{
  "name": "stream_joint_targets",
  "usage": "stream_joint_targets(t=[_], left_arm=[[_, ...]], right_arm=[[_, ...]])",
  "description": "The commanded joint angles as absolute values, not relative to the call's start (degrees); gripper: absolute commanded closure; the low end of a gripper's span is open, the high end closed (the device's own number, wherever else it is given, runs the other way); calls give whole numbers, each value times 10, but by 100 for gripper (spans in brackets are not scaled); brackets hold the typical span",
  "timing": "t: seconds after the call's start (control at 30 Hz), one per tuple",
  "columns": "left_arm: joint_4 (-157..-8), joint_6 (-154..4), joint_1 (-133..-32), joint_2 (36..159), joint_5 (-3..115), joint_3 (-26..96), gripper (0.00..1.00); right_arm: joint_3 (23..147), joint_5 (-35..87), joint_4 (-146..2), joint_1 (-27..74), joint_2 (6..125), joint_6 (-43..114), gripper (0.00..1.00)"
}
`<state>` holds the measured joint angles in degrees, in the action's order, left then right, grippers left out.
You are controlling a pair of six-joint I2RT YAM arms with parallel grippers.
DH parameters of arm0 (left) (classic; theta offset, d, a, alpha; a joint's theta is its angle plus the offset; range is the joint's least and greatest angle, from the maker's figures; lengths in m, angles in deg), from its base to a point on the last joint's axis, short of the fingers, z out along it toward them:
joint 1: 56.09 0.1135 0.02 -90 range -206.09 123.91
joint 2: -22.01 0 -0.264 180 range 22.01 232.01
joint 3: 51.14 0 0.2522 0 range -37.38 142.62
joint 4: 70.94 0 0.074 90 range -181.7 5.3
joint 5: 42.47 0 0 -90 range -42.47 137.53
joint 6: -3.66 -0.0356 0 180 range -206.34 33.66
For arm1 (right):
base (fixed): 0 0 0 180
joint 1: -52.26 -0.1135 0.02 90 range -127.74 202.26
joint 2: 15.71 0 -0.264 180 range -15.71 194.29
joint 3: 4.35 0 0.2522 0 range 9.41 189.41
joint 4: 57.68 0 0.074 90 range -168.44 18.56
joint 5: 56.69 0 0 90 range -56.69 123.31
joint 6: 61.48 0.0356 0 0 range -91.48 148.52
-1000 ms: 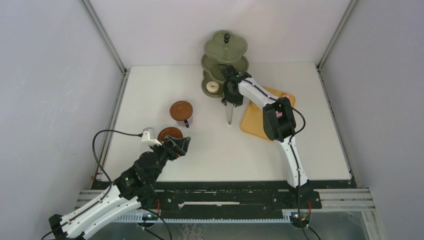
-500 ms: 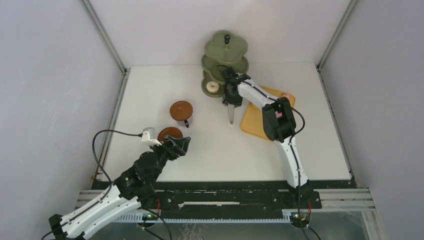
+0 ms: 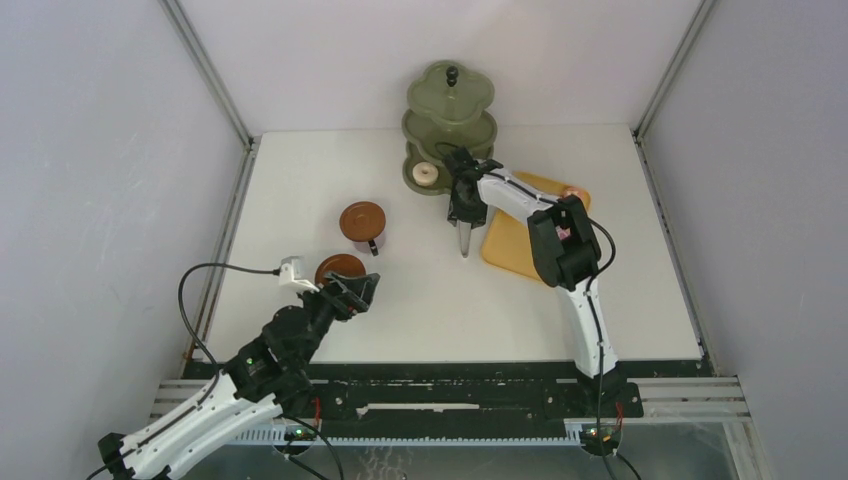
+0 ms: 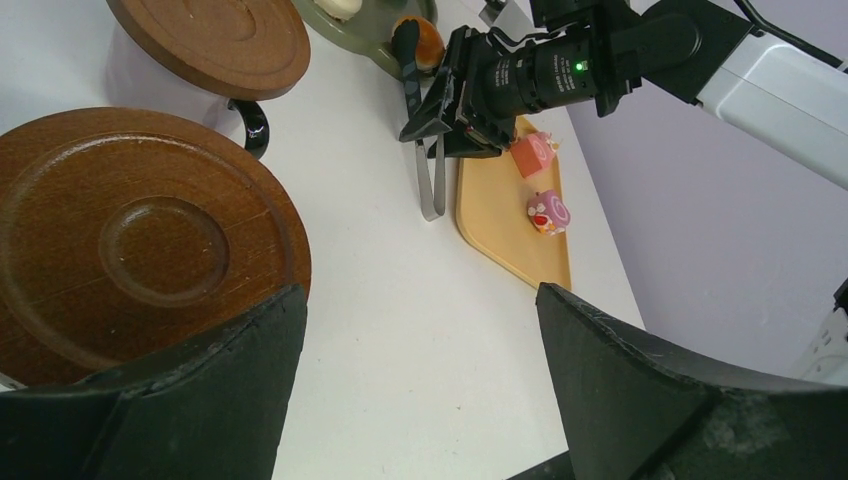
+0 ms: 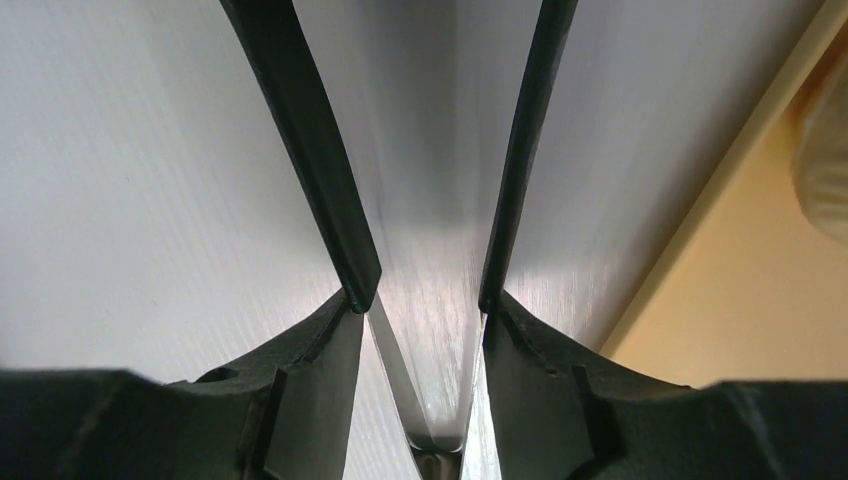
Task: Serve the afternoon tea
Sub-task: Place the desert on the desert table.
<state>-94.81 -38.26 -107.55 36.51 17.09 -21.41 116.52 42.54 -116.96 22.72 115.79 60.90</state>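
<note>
Two pink cakes point(image 4: 550, 212) are waiting on the tray point(image 4: 500, 250), one donut point(image 3: 428, 174) sitting on the stand point(image 3: 450, 100); right gripper point(image 3: 462, 203) is pinching tongs point(image 3: 463, 238), left gripper point(image 3: 355, 290) hanging spread.

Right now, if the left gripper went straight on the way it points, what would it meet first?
Most likely bare white tabletop: the left gripper tilts down, jaws open, with the round brown wooden saucer just to its left. Depth is unclear.
</note>
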Motion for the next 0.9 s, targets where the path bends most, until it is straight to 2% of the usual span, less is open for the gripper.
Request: stream_joint_targets(t=[0.0,0.53,0.87], left_arm=[[-943,-381,-1077,358,183,-189,11],[-943,-388,-1077,365,182,-183,11],[-957,-395,-1077,356,178,-179,11]], right_arm=[[1134,418,-1188,216,1128,619,47],[1059,424,-1159,203,1072,627,48],[980,436,-1139,158,1004,632,50]])
